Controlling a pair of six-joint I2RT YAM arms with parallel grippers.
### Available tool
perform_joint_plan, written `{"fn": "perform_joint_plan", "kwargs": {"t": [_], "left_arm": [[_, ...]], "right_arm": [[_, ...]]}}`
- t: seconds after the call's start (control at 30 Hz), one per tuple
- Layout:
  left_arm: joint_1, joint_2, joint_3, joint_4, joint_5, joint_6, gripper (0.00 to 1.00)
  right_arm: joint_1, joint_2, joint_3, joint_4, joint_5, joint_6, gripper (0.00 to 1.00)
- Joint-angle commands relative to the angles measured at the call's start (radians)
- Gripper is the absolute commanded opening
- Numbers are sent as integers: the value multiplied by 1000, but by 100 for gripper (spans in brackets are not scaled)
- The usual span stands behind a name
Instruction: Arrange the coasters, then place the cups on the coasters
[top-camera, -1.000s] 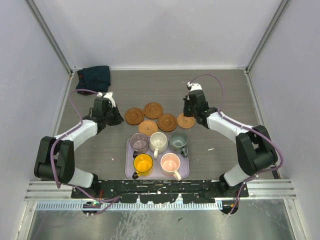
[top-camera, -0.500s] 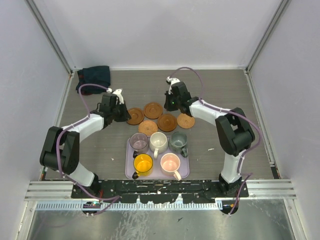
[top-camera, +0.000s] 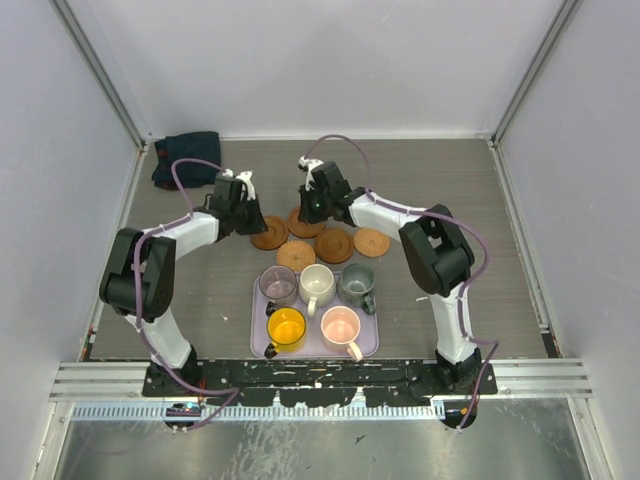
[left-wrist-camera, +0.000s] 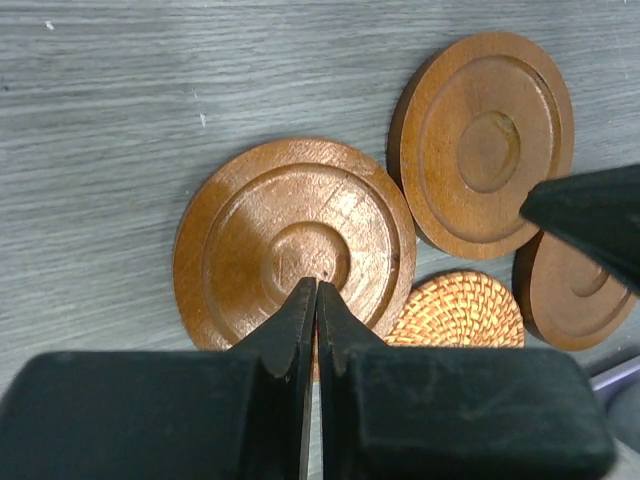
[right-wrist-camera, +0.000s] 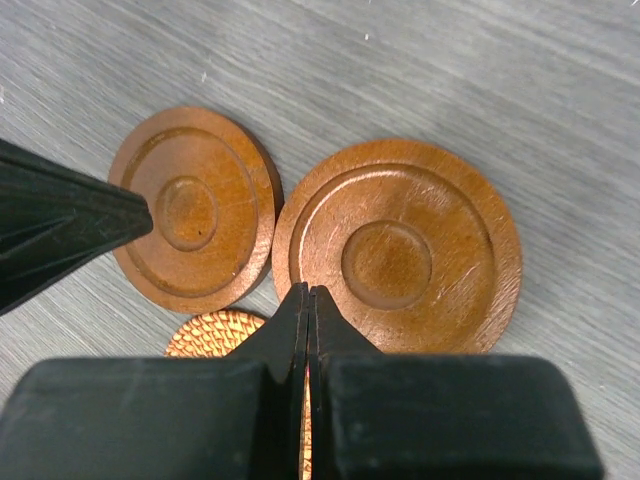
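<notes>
Top view: five coasters (top-camera: 334, 245) lay clustered mid-frame; cups (top-camera: 317, 285) sat on tray (top-camera: 312, 348) below.
Left wrist: left gripper (left-wrist-camera: 317, 292) was clenched, empty, over coaster centre.
Right wrist: right gripper (right-wrist-camera: 307, 298) likewise, but over coaster's left rim.
Risk: nudged coaster might ride onto close neighbour.

The tray (top-camera: 313, 315) is lavender. On it stand a translucent purple cup (top-camera: 277, 285), a cream cup (top-camera: 317, 284), a grey-green cup (top-camera: 355, 282), a yellow-orange cup (top-camera: 286, 327) and a pale pink cup (top-camera: 341, 326). Beyond the tray, the ringed coasters (top-camera: 371, 241) are glossy brown with concentric grooves; the woven coaster (top-camera: 296, 255) nearest it is orange basket-weave. The table (top-camera: 450, 190) is grey wood-grain.
</notes>
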Motion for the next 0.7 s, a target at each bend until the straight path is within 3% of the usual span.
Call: {"fn": "perform_joint_plan", "kwargs": {"t": [0.0, 0.1, 0.5, 0.67], "left_arm": [[-4, 33, 64, -15, 15, 23, 6], [-5, 62, 84, -29, 15, 27, 0], [-4, 199, 247, -165, -39, 54, 0], [4, 240, 304, -205, -65, 60, 0]], "right_arm": [[7, 8, 39, -24, -7, -4, 1], [7, 19, 23, -27, 14, 6, 1], [-3, 151, 165, -185, 231, -3, 1], [-33, 129, 131, -193, 315, 15, 1]]}}
